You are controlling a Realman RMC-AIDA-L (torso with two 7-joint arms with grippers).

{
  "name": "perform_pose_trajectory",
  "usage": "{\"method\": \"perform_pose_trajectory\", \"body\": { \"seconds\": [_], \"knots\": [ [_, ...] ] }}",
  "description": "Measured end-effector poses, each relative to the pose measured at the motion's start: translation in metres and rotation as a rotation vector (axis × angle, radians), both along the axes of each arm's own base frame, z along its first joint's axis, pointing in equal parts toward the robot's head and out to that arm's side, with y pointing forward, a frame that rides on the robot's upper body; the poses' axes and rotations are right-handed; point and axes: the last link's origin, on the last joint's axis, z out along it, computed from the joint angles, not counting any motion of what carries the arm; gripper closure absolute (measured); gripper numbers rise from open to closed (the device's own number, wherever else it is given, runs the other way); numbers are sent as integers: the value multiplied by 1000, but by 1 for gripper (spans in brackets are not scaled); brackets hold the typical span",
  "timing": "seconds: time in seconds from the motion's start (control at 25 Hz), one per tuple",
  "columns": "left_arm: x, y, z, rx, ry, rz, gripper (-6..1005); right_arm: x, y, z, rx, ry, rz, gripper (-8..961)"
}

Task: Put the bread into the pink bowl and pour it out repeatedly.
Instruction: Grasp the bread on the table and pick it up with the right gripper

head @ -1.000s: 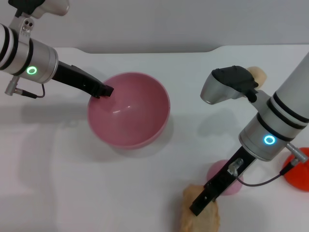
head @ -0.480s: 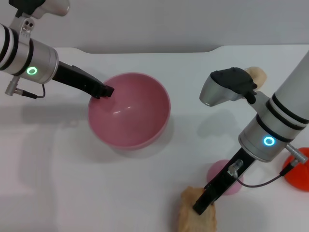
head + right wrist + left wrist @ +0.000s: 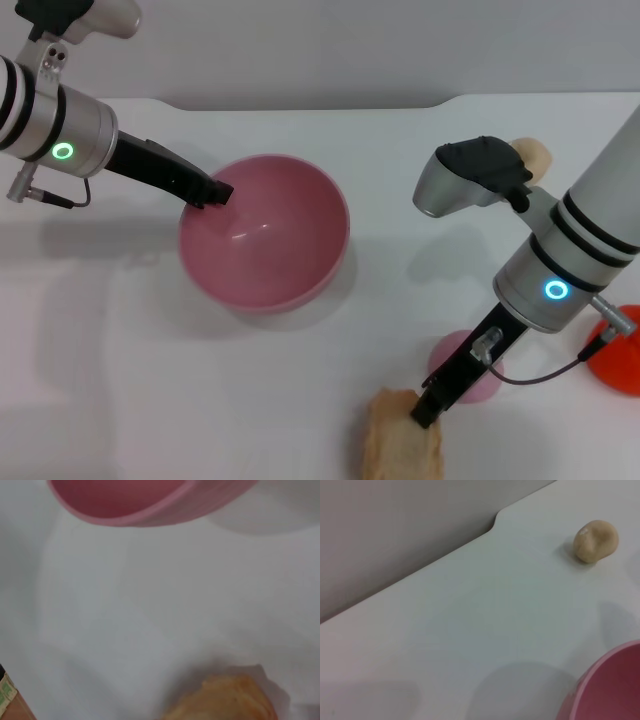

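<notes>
The pink bowl stands upright and empty at the table's left centre; its rim also shows in the left wrist view and the right wrist view. My left gripper is shut on the bowl's far left rim. The bread is at the near edge of the head view, cut off by the frame, and its orange crust shows in the right wrist view. My right gripper is closing on the bread's upper right end.
A small beige lump lies at the back right, behind my right arm. A small pink dome sits just right of the bread, partly behind the right gripper. A red-orange object is at the right edge.
My right gripper has begun to close, and the bread has turned and shifted a little left. The bowl has stayed in place with the left gripper.
</notes>
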Motion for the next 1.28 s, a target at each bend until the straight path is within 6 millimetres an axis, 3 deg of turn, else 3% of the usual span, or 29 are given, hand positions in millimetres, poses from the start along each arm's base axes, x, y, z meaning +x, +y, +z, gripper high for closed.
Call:
{"method": "perform_pose_trajectory", "body": {
  "seconds": [0.04,0.28,0.8,1.28],
  "knots": [
    [0,0,0,-1,0,0,955,0,0,0,0,-1,0,867],
    [0,0,0,-2,-2,0,955,0,-1,-1,-4,-5,1,955],
    [0,-1,-1,-6,-1,1,955,-11,1,10,8,32,43,925],
    [-1,-2,0,-7,-2,4,955,-48,2,46,44,84,217,897]
  ]
}}
